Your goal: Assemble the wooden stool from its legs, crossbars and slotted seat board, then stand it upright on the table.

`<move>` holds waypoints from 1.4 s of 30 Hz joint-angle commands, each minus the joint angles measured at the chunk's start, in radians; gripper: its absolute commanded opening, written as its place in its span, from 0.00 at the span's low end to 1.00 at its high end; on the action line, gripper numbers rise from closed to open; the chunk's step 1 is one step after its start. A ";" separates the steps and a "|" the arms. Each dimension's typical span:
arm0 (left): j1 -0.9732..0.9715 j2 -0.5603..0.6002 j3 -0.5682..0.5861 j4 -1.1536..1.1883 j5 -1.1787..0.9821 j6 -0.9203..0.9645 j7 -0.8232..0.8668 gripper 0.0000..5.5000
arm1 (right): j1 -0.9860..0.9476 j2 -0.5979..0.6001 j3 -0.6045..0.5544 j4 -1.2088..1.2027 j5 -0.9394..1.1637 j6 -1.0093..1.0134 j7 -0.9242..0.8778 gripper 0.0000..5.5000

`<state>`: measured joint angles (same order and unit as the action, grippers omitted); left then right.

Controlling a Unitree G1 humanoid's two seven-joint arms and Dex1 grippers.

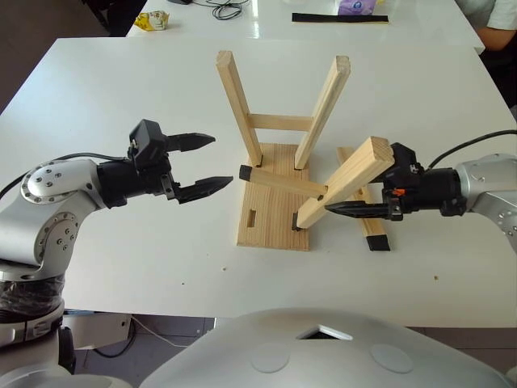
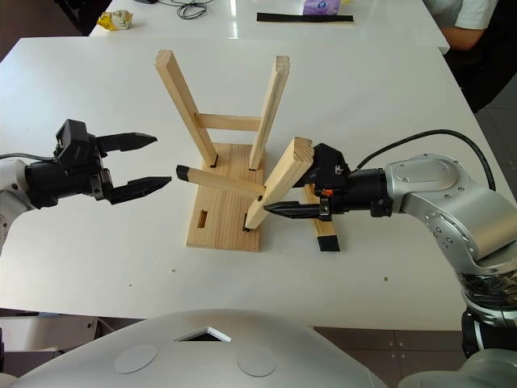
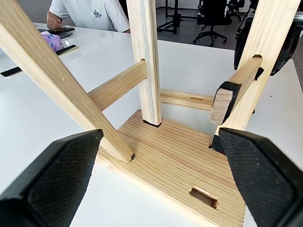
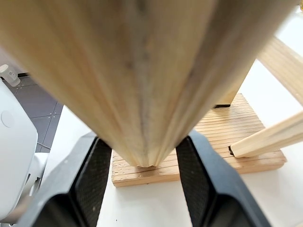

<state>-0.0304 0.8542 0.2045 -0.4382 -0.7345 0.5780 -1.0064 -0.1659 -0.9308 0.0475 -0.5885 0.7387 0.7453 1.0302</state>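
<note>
Right wrist view: leg (image 4: 142, 71) between right fingers (image 4: 90, 182)

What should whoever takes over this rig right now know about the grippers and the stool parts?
Left gripper: open, empty, left of the seat board.
Right gripper: shut on the third leg, tilted, lower end at the near-right slot; its crossbar points left.
Done: two far legs stand in the board, joined.
Left: seat the third leg, fit the fourth leg, lying right of the board, into the empty slot, turn the stool upright.
</note>
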 commanded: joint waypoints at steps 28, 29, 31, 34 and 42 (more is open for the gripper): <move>-0.068 -0.011 -0.006 0.029 -0.019 0.024 0.013 0.82 | -0.079 0.059 0.328 0.084 -0.263 -0.120 0.083 0.37; -0.073 -0.013 -0.007 0.031 -0.019 0.025 0.015 0.82 | -0.073 0.057 0.335 0.086 -0.266 -0.120 0.081 0.37; -0.080 -0.014 -0.007 0.031 -0.021 0.028 0.018 0.82 | -0.057 0.049 0.353 0.089 -0.277 -0.124 0.081 0.37; -0.087 -0.014 -0.008 0.033 -0.022 0.028 0.017 0.82 | -0.041 0.043 0.375 0.093 -0.298 -0.127 0.078 0.37; -0.091 -0.018 -0.008 0.034 -0.022 0.022 0.015 0.82 | -0.051 0.059 0.375 0.072 -0.293 -0.123 0.044 0.44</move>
<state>-0.1075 0.8421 0.1994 -0.4079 -0.7573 0.5985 -0.9927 -0.2711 -0.8651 0.3502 -0.5411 0.4971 0.5559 1.0739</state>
